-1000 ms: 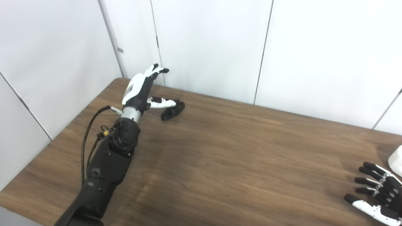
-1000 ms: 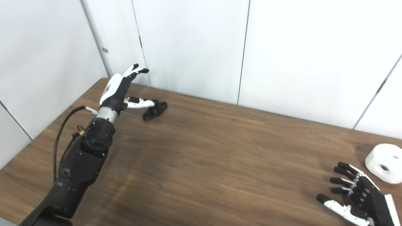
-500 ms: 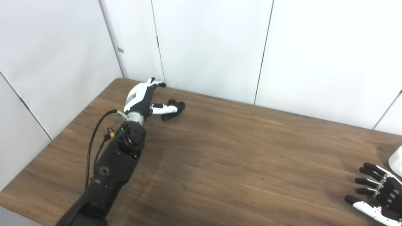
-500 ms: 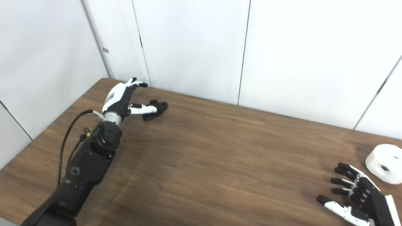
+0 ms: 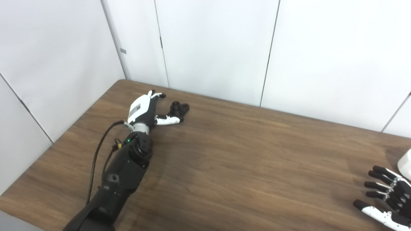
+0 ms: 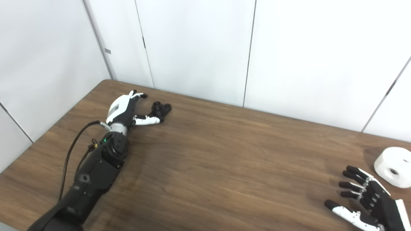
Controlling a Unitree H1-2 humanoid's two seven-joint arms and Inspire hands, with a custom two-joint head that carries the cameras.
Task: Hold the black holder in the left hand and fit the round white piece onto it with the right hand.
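My left robot hand lies low over the far left corner of the worktop, its white glossy back plate turned upward and its black fingers stretched toward the wall; the thumb, white with a dark tip, reaches out sideways to the black holder and looks to touch its near side, though I cannot tell whether it presses; the robot hand is spread and holds nothing. The black holder is a small matt lump of dark plastic with rounded lobes and what look like round sockets in its top; it sits on the worktop close to the back edge, just beside my fingers and not enclosed by them. My forearm is a black shell, smooth and faintly shiny, with a bright metal ring at the wrist, a small green light below it and a dark cable looping along its outer side.

My right robot hand rests at the near right corner, palm side up, dark segmented fingers fanned apart and a white thumb pointing left; it too holds nothing. The round white piece stands just beyond those fingertips, apart from them; it is a thick smooth white drum with an oval hole in its top face. The worktop is brown wood-grain laminate with a dull sheen; plain white panels with thin dark seams close the scene behind it.
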